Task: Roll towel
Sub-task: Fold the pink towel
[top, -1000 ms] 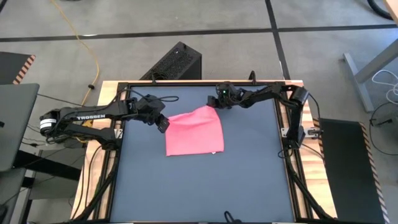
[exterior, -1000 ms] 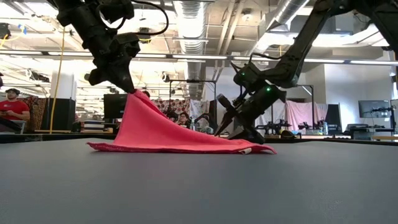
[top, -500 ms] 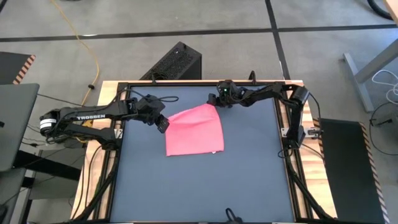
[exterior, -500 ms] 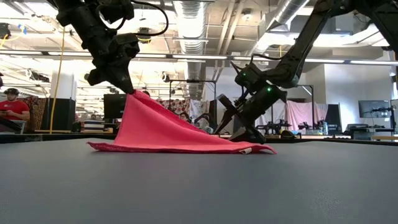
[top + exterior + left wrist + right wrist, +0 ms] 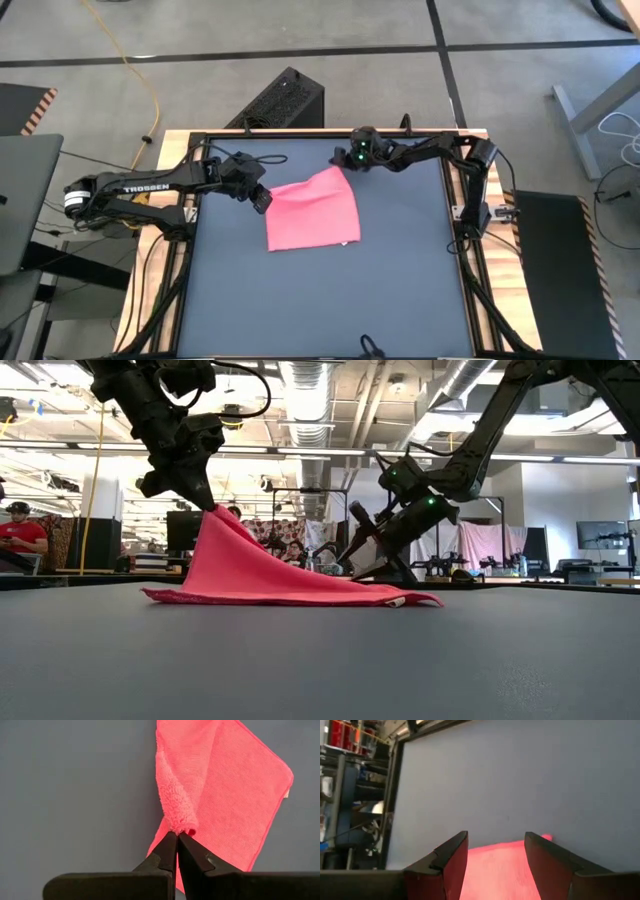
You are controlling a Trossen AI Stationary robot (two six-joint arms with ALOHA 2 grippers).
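Your left gripper (image 5: pixel 207 503) has its jaws pinched on one corner of the towel (image 5: pixel 312 210), lifting it off the surface (image 5: pixel 320 300); the rest lies flat. Your right gripper (image 5: pixel 372 545) hangs over the opposite far corner, jaws wide, holding nothing.

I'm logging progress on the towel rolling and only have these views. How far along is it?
Early. Done: the towel lies spread on the dark table, with no roll formed. In hand: the left gripper is shut on one corner, holding it up so the cloth slopes to the tabletop; the right gripper is open just above the far corner, not holding it. Left: all the rolling.
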